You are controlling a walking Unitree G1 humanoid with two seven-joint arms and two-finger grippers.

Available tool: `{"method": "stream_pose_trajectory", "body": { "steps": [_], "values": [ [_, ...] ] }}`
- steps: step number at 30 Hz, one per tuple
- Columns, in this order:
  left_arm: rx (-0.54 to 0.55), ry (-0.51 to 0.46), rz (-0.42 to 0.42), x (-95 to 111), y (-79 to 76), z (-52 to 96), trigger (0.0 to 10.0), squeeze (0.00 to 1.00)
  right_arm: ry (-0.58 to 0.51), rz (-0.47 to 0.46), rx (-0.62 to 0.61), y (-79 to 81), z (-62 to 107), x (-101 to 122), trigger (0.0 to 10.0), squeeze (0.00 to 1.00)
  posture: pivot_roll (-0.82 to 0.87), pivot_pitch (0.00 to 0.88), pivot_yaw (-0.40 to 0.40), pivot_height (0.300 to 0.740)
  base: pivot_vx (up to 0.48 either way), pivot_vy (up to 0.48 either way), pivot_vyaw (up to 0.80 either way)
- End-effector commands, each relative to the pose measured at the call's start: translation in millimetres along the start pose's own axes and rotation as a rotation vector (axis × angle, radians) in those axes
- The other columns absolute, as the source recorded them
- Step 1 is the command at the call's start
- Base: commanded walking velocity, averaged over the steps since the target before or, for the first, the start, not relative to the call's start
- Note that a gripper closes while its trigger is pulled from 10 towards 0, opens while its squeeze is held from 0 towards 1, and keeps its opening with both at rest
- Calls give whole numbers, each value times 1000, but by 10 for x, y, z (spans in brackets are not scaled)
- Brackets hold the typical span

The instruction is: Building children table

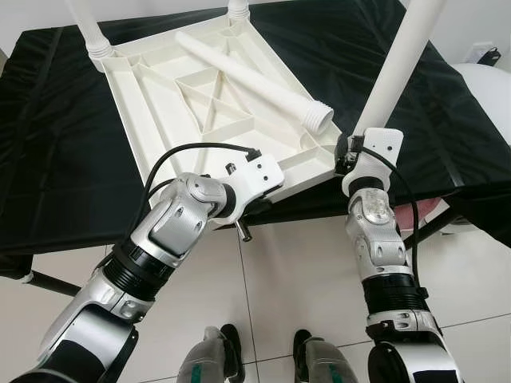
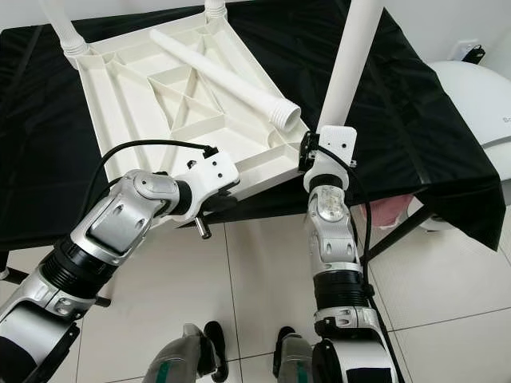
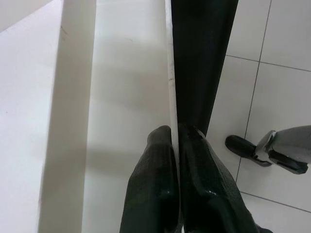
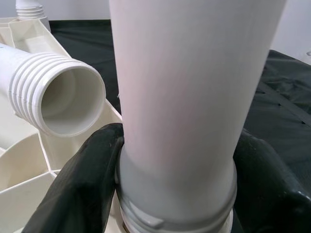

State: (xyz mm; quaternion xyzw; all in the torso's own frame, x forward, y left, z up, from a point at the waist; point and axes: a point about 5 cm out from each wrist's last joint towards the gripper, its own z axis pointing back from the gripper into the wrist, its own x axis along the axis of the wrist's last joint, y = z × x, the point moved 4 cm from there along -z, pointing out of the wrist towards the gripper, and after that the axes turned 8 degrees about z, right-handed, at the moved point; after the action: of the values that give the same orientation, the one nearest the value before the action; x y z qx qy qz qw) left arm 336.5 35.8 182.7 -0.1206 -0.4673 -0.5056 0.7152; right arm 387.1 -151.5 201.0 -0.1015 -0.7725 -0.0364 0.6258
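White ribbed tabletop (image 1: 207,104), upside down

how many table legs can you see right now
4. One leg stands at the near right corner in the right gripper, one far left, one at the far corner, one lies loose on the tabletop.
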Motion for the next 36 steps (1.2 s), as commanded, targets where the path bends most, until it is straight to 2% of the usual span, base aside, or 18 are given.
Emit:
{"method": "stream_pose_trajectory", "body": {
  "steps": [1, 9, 14, 25, 30, 36],
  "values": [
    [76, -33, -43, 107, 59, 45, 10000, 0, 117, 2, 19, 84, 117, -301, 10000, 0, -90, 200, 67, 740, 0, 0, 0],
    [75, -32, -43, 109, 65, 47, 10000, 0, 182, -39, -57, -63, 154, -445, 10000, 0, -93, 208, 73, 740, 0, 0, 0],
    [78, -31, -42, 111, 79, 50, 10000, 0, 206, -81, -74, -70, 157, -485, 10000, 0, -92, 207, 76, 740, 0, 0, 0],
    [82, -29, -41, 109, 93, 57, 10000, 0, 215, -95, -83, -19, 194, -491, 10000, 0, -87, 208, 77, 740, 0, 0, 0],
    [83, -29, -40, 109, 94, 57, 10000, 0, 213, -92, -87, -4, 208, -487, 10000, 0, -87, 208, 77, 740, 0, 0, 0],
    [84, -30, -39, 111, 96, 59, 10000, 0, 219, -65, -156, -48, 246, -501, 10000, 0, -87, 207, 76, 740, 0, 0, 0]
  ]
}}
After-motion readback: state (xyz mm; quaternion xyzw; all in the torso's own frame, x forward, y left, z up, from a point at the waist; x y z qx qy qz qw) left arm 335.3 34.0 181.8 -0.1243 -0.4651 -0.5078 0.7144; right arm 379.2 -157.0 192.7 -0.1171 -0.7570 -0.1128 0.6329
